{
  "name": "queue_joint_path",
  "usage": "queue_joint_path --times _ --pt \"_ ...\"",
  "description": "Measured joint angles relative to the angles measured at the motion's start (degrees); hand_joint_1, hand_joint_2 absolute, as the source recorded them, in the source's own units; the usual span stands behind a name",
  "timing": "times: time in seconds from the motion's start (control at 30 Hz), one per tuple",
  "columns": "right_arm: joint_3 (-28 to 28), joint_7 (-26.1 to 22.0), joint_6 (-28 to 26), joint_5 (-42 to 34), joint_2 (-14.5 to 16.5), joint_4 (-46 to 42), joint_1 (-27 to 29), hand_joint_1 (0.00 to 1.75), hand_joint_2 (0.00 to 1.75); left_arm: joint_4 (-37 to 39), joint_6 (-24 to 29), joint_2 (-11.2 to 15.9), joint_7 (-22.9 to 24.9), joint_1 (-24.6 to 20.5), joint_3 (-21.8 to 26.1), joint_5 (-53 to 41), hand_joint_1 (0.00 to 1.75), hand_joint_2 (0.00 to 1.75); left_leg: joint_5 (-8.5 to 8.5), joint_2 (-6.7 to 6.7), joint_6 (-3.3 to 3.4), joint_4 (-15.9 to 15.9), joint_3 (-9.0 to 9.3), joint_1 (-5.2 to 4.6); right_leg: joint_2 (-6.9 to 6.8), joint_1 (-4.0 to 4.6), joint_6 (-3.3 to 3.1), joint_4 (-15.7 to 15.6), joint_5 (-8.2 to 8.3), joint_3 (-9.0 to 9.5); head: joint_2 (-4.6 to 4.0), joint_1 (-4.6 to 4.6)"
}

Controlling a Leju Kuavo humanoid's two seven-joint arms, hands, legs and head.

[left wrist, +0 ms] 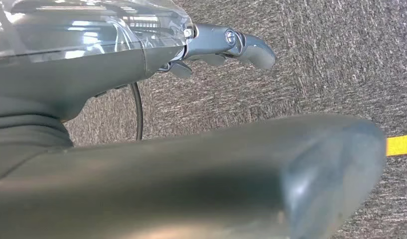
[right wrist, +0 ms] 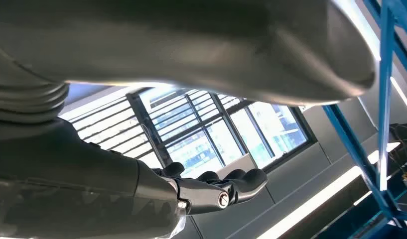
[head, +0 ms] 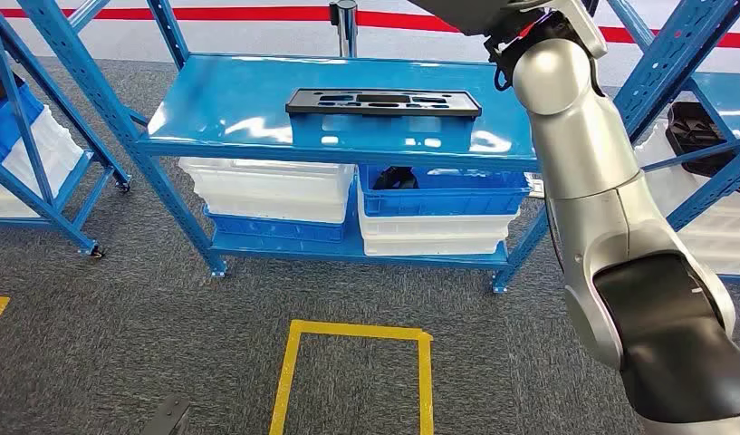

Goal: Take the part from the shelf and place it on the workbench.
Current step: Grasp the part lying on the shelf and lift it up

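Observation:
The part is a flat black rectangular frame with several cutouts. It lies on the top board of the blue shelf, near the board's middle. My silver right arm rises at the right, past the shelf's right end, and leaves the picture at the top. In the right wrist view my right hand is raised toward windows, fingers stretched out, holding nothing. In the left wrist view my left hand hangs over grey carpet with its fingers straight and nothing in it.
White and blue bins stand on the shelf's lower board; one blue bin holds a dark piece. More blue racks stand at left and right, the right one carrying a black item. A yellow floor square lies in front.

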Motion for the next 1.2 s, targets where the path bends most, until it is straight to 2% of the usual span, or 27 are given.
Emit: queue_joint_path --times 0.07,0.13,0.17,0.23,0.27,0.3,0.33,0.4,0.43,0.47,0.5,0.57,0.63,0.67,0.7,0.77,0.8,0.83,0.87,0.9,0.93,0.97,1.0,1.1,1.17,1.2 --pt "0.25 0.0 -0.07 -0.01 -0.11 -0.32 -0.22 0.0 0.0 0.02 0.0 -0.13 -0.06 -0.09 0.01 0.0 0.0 0.0 0.21 0.1 0.37 -0.39 0.13 0.21 -0.01 0.08 0.16 -0.01 -0.05 0.0 0.0 0.01" --pt "0.72 0.01 -0.18 -0.05 -0.45 -0.77 -0.73 0.0 0.0 0.03 0.04 -0.42 -0.14 -0.27 0.01 0.0 0.0 0.0 0.56 0.32 0.98 -1.03 0.36 0.65 -0.01 0.2 0.38 1.86 -1.25 -1.02 0.0 0.18" --pt "0.92 0.02 -0.21 -0.1 -0.63 -0.87 -0.9 0.0 0.0 0.03 0.08 -0.54 -0.17 -0.34 0.02 0.0 0.0 0.0 0.68 0.46 1.16 -1.25 0.44 0.88 -0.01 0.18 0.44 4.52 -2.58 -2.43 0.0 0.34" --pt "1.25 0.11 -0.22 -0.16 -0.96 -0.89 -0.94 0.0 0.0 0.04 0.18 -0.64 -0.21 -0.41 0.03 0.0 0.0 0.0 0.68 0.6 1.22 -1.27 0.42 1.06 -0.01 0.12 0.57 11.79 -5.34 -6.42 0.0 0.63" --pt "1.41 0.19 -0.22 -0.18 -1.14 -0.89 -0.81 0.0 0.0 0.04 0.23 -0.68 -0.24 -0.42 0.03 -0.02 0.0 0.0 0.65 0.63 1.19 -1.26 0.44 1.16 -0.01 0.03 0.66 14.57 -5.84 -8.13 0.0 0.74" --pt "1.56 0.27 -0.22 -0.17 -1.34 -0.89 -0.72 0.0 0.0 0.05 0.26 -0.75 -0.27 -0.42 0.03 -0.04 0.0 0.0 0.58 0.62 1.11 -1.23 0.47 1.3 -0.01 -0.08 0.78 15.4 -5.23 -8.96 0.0 0.85" --pt "1.7 0.32 -0.22 -0.18 -1.5 -0.94 -0.68 0.0 0.0 0.07 0.28 -0.83 -0.31 -0.42 0.03 -0.08 0.0 0.0 0.48 0.59 0.96 -1.19 0.55 1.46 -0.02 -0.21 0.9 14.16 -3.64 -8.81 0.0 1.0" --pt "1.93 0.35 -0.22 -0.27 -1.74 -1.23 -0.76 0.0 0.0 0.08 0.32 -1.0 -0.35 -0.44 0.04 -0.16 0.0 0.0 0.1 0.54 0.32 -1.07 0.75 1.79 0.02 -0.59 1.27 7.27 0.69 -6.28 0.0 1.37" --pt "2.12 0.35 -0.22 -0.37 -1.84 -1.46 -0.87 0.0 0.0 0.08 0.36 -1.04 -0.35 -0.5 0.04 -0.2 0.0 0.0 -0.1 0.51 -0.11 -0.92 0.68 1.76 0.08 -0.64 1.35 4.04 1.94 -4.84 0.0 1.57" --pt "2.3 0.38 -0.22 -0.49 -1.96 -1.7 -0.92 0.0 0.0 0.08 0.41 -1.06 -0.35 -0.56 0.04 -0.24 0.0 0.0 -0.19 0.45 -0.55 -0.87 0.58 1.71 0.16 -0.66 1.33 1.93 2.5 -3.88 0.0 1.63" --pt "2.46 0.45 -0.23 -0.59 -2.14 -1.86 -0.88 0.0 0.0 0.09 0.43 -1.07 -0.35 -0.57 0.04 -0.27 0.0 0.0 -0.19 0.38 -0.92 -0.94 0.47 1.62 0.23 -0.59 1.21 1.18 2.28 -3.47 0.0 1.6" --pt "2.66 0.58 -0.24 -0.73 -2.4 -2.13 -0.69 0.0 0.0 0.16 0.43 -1.13 -0.33 -0.5 0.03 -0.4 0.0 0.0 -0.06 0.33 -1.45 -1.36 0.53 1.64 0.27 -0.51 0.5 1.06 2.1 -3.29 0.0 1.24" --pt "2.76 0.57 -0.24 -0.86 -2.53 -2.55 -0.78 0.0 0.0 0.24 0.43 -1.21 -0.32 -0.5 0.03 -0.49 0.0 0.0 -0.73 1.13 -1.71 -0.15 0.16 1.62 0.2 -0.66 -0.29 0.94 1.91 -2.92 0.0 0.66" --pt "2.81 0.57 -0.24 -0.93 -2.53 -2.76 -0.96 0.0 0.0 0.26 0.45 -1.22 -0.32 -0.55 0.03 -0.51 0.0 0.0 -1.69 1.58 -1.76 1.99 -0.77 1.52 0.1 -0.76 -0.67 0.87 1.78 -2.64 0.0 0.27" --pt "2.83 0.57 -0.24 -0.99 -2.55 -2.89 -1.05 0.0 0.0 0.27 0.47 -1.22 -0.29 -0.57 0.03 -0.53 0.0 0.0 -3.1 1.96 -1.73 5.62 -2.49 1.35 -0.01 -0.72 -1.02 0.87 1.56 -2.34 0.0 -0.14" --pt "2.9 0.66 -0.24 -1.04 -2.63 -2.92 -0.79 0.0 0.0 0.27 0.5 -1.22 -0.16 -0.47 0.03 -0.58 0.0 0.0 -5.57 2.06 -1.64 13.77 -6.89 1.05 -0.22 -0.5 -1.6 0.88 1.05 -1.68 0.0 -0.64" --pt "3.0 0.7 -0.24 -1.04 -2.66 -2.92 -0.56 0.0 0.0 0.28 0.5 -1.22 -0.06 -0.38 0.03 -0.61 0.0 0.0 -5.52 2.05 -1.53 16.03 -8.45 0.92 -0.27 -0.39 -1.77 0.88 0.74 -1.26 0.0 -0.74" --pt "3.12 0.74 -0.24 -1.05 -2.68 -2.94 -0.39 0.0 0.0 0.3 0.5 -1.22 0.01 -0.31 0.03 -0.63 0.0 0.0 -4.16 2.05 -1.4 15.65 -8.83 0.84 -0.28 -0.32 -1.8 0.89 0.39 -0.78 0.0 -0.8" --pt "3.24 0.76 -0.24 -1.05 -2.69 -3.0 -0.35 0.0 0.0 0.31 0.51 -1.22 0.06 -0.29 0.03 -0.64 0.0 0.0 -1.81 2.08 -1.26 12.91 -8.09 0.8 -0.28 -0.3 -1.73 0.9 0.0 -0.23 0.0 -0.83" --pt "3.33 0.76 -0.24 -1.07 -2.69 -3.09 -0.37 0.0 0.0 0.32 0.51 -1.21 0.09 -0.28 0.03 -0.66 0.0 0.0 0.79 2.19 -1.14 8.85 -6.74 0.76 -0.29 -0.32 -1.59 0.9 -0.45 0.33 0.0 -0.88" --pt "3.38 0.76 -0.24 -1.09 -2.7 -3.17 -0.46 0.0 0.0 0.33 0.52 -1.22 0.11 -0.29 0.03 -0.66 0.0 0.0 2.55 2.31 -1.06 5.2 -5.34 0.64 -0.28 -0.19 -1.34 0.96 -0.87 0.7 0.01 -0.99" --pt "3.42 0.76 -0.24 -1.11 -2.71 -3.25 -0.56 0.0 0.0 0.34 0.53 -1.22 0.12 -0.35 0.02 -0.67 0.0 0.0 3.31 2.43 -0.89 2.53 -4.31 0.57 -0.28 -0.05 -1.08 1.0 -1.19 0.85 0.01 -1.1" --pt "3.48 0.78 -0.23 -1.13 -2.74 -3.31 -0.62 0.0 0.0 0.36 0.53 -1.25 0.14 -0.37 0.02 -0.68 0.0 0.0 3.27 2.5 -0.72 1.14 -3.82 0.46 -0.28 0.07 -0.81 0.97 -1.37 0.86 0.01 -1.11" --pt "3.83 0.86 -0.24 -1.11 -2.92 -3.57 -0.7 0.0 0.0 0.38 0.53 -1.31 0.14 -0.4 0.03 -0.72 0.0 0.0 2.33 2.19 0.17 0.56 -3.61 0.43 -0.35 0.13 -0.23 0.94 -1.41 0.88 0.0 -0.89" --pt "4.06 0.86 -0.24 -1.1 -3.1 -3.75 -0.92 0.0 0.0 0.38 0.53 -1.33 0.11 -0.47 0.04 -0.72 0.0 0.0 2.07 1.99 0.75 0.39 -3.16 0.61 -0.39 0.11 0.04 3.63 -2.53 -0.54 0.0 -0.64" --pt "4.15 0.86 -0.24 -1.1 -3.2 -3.78 -1.02 0.0 0.0 0.38 0.53 -1.33 0.1 -0.52 0.04 -0.72 0.0 0.0 1.92 1.93 1.0 0.32 -2.97 0.65 -0.38 0.12 0.12 6.62 -3.67 -2.31 0.0 -0.44"
